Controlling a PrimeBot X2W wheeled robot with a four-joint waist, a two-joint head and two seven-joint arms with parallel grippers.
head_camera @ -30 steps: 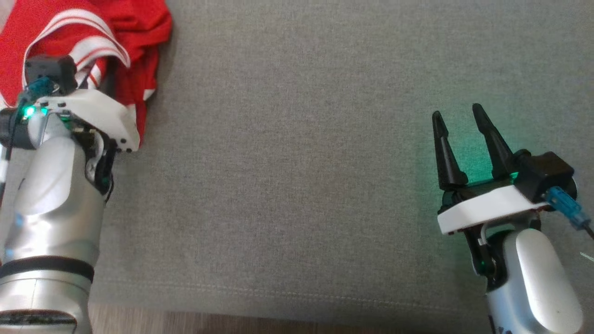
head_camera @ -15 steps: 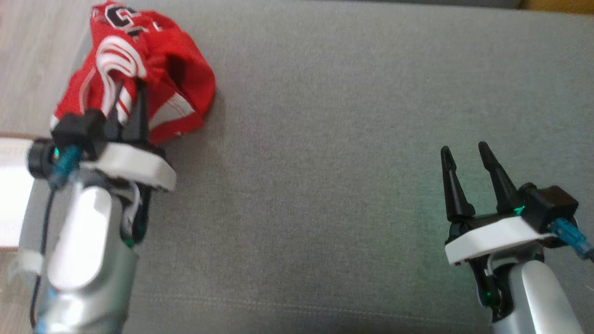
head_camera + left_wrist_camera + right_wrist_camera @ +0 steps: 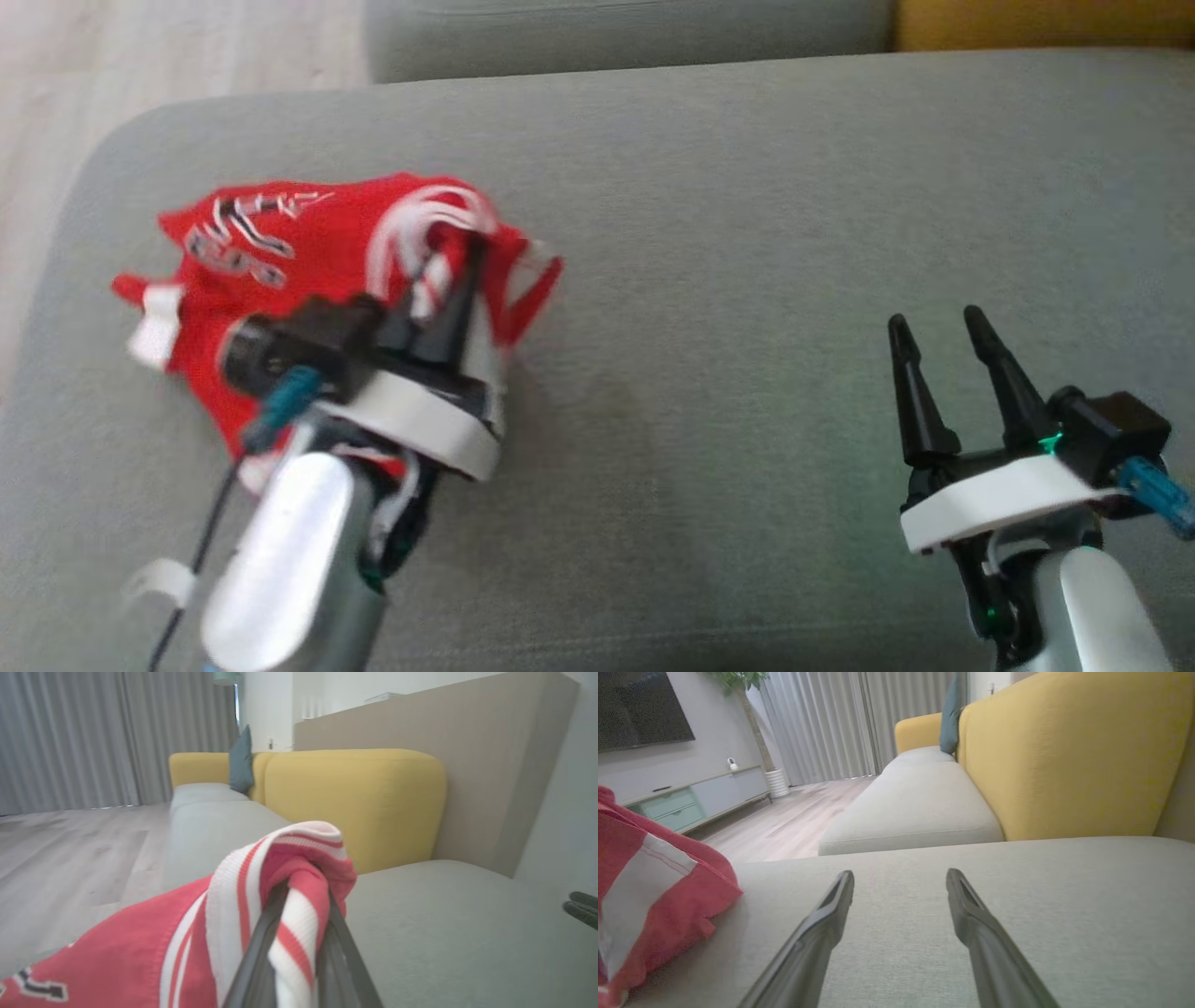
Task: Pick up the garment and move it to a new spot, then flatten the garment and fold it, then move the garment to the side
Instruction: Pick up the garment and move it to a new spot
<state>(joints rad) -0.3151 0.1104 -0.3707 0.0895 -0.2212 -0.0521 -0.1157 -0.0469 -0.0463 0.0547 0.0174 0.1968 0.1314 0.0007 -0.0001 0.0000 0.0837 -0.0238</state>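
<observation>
**Red garment in left gripper's pinch, grey sofa seat**

Item 1: garment (image 3: 280,252). Red knit fabric with white striped trim and black-and-white lettering. It sits bunched on the left part of the grey seat cushion (image 3: 728,215), near the cushion's rounded left corner. One striped ribbed edge is raised off the cushion and the rest trails down and away to the left. In the left wrist view the striped edge (image 3: 280,858) drapes over and between the finger ends. In the right wrist view a red and white fold (image 3: 654,877) shows at the left edge, resting on the cushion.

Item 2: left gripper (image 3: 462,266). Its fingers are drawn together and clamped on the garment's striped edge, with fabric bulging above the tips (image 3: 303,893). The pale forearm rises from the lower left of the head view.

Item 3: right gripper (image 3: 935,322). Its fingers stand apart with nothing between them, above bare cushion at the lower right and well apart from the garment. The right wrist view shows the gap between the two fingers (image 3: 900,873) and grey fabric behind it.

Item 4: surroundings. A yellow backrest (image 3: 355,798) stands behind the seat, with a teal pillow (image 3: 241,760) farther along it. Beyond are grey curtains (image 3: 93,737), a pale wood floor (image 3: 140,56), a dark screen (image 3: 640,709) and a low sideboard (image 3: 691,798).
</observation>
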